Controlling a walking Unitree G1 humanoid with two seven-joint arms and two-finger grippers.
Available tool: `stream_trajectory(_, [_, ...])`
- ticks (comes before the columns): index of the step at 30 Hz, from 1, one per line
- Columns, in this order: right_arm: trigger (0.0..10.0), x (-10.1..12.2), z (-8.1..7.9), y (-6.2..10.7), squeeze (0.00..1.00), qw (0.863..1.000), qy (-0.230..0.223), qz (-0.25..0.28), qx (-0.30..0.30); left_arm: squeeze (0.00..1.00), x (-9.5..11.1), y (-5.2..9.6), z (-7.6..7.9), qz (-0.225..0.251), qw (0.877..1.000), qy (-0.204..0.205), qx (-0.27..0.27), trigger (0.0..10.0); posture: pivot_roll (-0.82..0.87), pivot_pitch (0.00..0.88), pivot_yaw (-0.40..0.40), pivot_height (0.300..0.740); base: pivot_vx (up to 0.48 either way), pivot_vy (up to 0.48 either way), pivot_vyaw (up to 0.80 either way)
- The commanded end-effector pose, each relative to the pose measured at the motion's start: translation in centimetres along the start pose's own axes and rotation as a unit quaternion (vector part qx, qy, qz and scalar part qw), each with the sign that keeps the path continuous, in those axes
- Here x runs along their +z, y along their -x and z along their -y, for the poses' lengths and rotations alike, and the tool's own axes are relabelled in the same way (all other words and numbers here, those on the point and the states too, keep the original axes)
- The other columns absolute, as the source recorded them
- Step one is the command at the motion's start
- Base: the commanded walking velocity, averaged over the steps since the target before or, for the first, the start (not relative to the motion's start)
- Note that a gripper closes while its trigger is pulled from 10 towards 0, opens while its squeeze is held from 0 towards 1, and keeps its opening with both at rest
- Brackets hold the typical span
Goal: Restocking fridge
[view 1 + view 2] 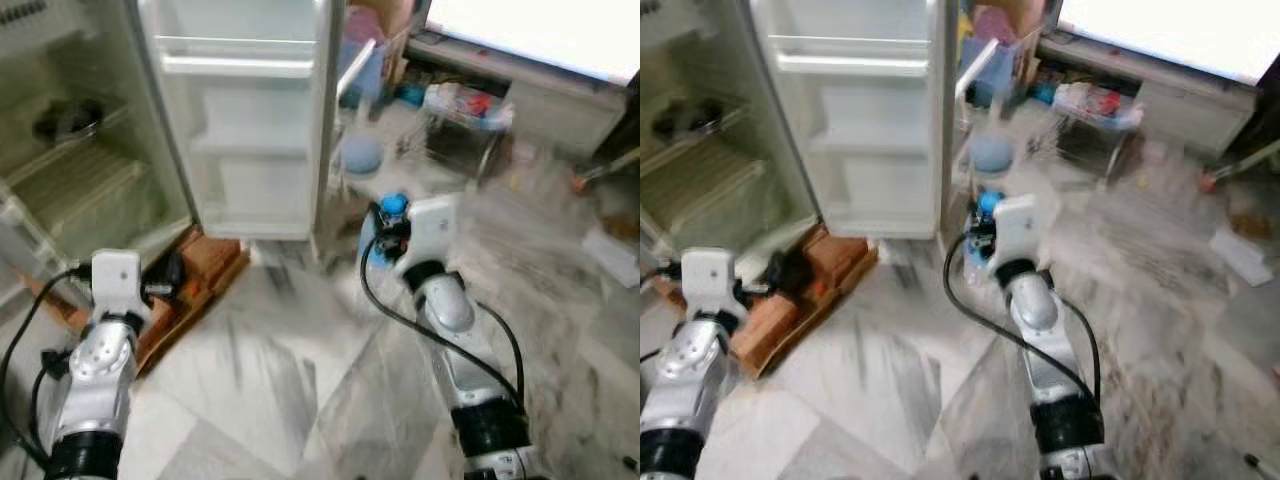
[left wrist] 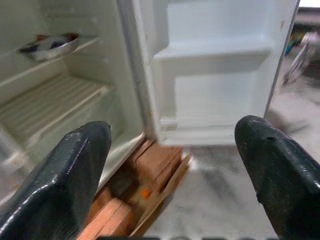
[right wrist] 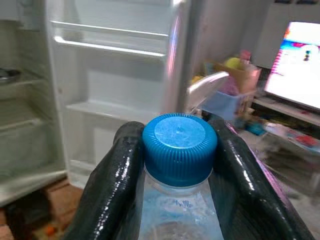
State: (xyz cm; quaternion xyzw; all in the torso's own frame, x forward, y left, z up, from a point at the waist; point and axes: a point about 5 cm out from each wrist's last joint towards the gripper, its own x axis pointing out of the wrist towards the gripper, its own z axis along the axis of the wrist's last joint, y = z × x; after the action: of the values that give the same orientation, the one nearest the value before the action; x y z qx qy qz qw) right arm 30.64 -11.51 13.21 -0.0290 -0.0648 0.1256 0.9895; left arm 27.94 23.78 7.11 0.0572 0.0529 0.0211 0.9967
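Observation:
An open fridge [image 1: 80,150] stands at the left with its white door [image 1: 250,120] swung wide, door shelves bare. A metal bowl [image 2: 50,44] rests on an upper wire shelf inside. My right gripper [image 3: 175,165] is shut on a clear water bottle with a blue cap [image 3: 179,145], held upright above the floor to the right of the door [image 1: 392,207]. My left gripper [image 2: 175,165] is open and holds nothing; it hangs low in front of the fridge's bottom corner [image 1: 165,275].
Wooden blocks [image 1: 195,275] prop the fridge base. Beyond the door are a blue bin [image 1: 362,60], a small chair with a round blue seat, a wire rack with packets [image 1: 465,110] and a lit screen [image 1: 560,30]. Marble floor [image 1: 290,390] lies open ahead.

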Motion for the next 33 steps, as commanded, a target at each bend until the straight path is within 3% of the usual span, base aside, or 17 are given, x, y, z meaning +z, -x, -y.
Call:
stream_trajectory(1, [10.0, 0.3, 1.5, 0.1, 0.00, 1.000, 0.012, 0.005, -0.021, 0.00, 0.1, -0.3, 1.3, 0.000, 1.000, 0.009, -0.023, 10.0, 0.10, 0.000, -0.033, 0.740, 0.330, 0.349, 0.00])
stream_trajectory(19, [10.0, 0.1, 1.3, 0.1, 0.00, 1.000, 0.011, 0.003, -0.021, 0.00, -0.1, -0.1, 2.0, -0.005, 0.999, 0.006, -0.045, 10.0, 0.10, 0.000, -0.034, 0.740, 0.065, 0.445, 0.00])
stream_trajectory(26, [10.0, -1.7, 3.4, 2.6, 0.00, 0.996, 0.032, -0.031, -0.072, 0.00, -0.9, 1.2, 1.5, -0.016, 0.998, -0.016, -0.051, 10.0, 0.10, 0.000, -0.016, 0.740, 0.000, 0.473, 0.00])
stream_trajectory(33, [10.0, -2.1, 3.8, 2.7, 0.00, 0.995, 0.029, -0.039, -0.089, 0.00, -0.7, 1.3, 1.0, -0.006, 0.999, -0.016, -0.047, 10.0, 0.10, 0.000, -0.016, 0.740, 0.000, 0.134, 0.00])
